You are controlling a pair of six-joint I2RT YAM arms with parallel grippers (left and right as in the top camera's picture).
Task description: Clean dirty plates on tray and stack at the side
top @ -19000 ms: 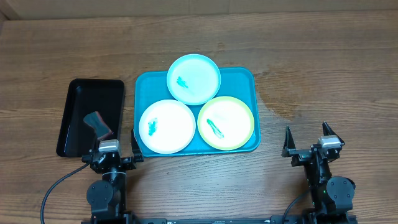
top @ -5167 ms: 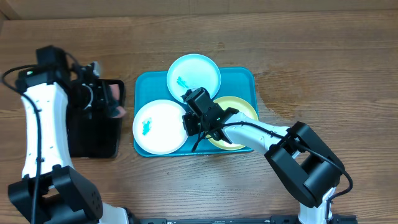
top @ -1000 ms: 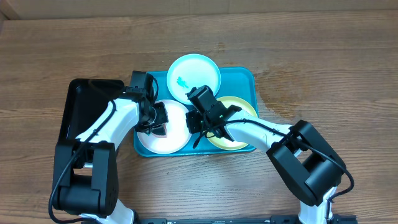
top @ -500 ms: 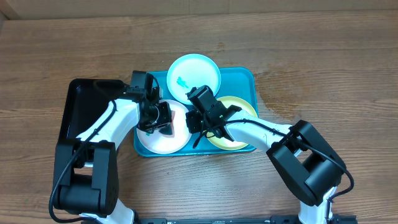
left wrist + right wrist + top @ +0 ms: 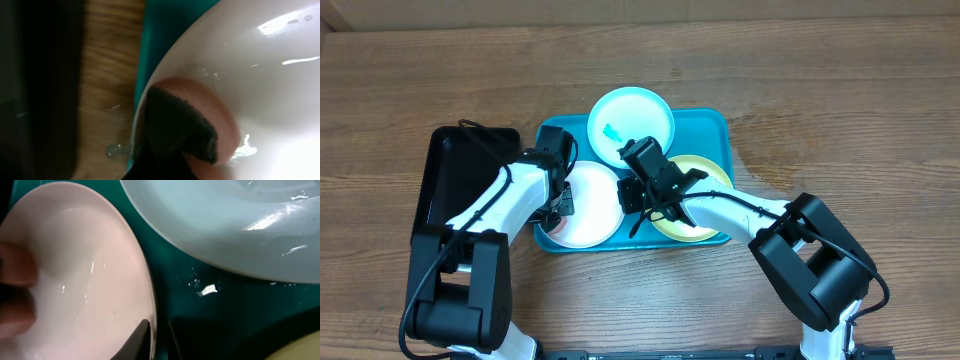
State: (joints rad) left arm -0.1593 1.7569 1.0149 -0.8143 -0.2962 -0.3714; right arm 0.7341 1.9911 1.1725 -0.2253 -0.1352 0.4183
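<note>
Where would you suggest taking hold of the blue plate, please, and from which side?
Pinch the blue plate by its far rim, coming from the back of the table. It is shallow and thin-lipped, and that edge overhangs the tray, so a finger could probably slip underneath; its near edge is crowded.

No word, label, brand, number or sign can be read anywhere, whether on the white plate (image 5: pixel 598 215), the pale blue plate (image 5: pixel 640 110), the yellow-green plate (image 5: pixel 707 172), the turquoise tray (image 5: pixel 705 125), the sponge (image 5: pixel 180 125), the black tray (image 5: pixel 445 170) or the wooden table (image 5: pixel 840 90).
</note>
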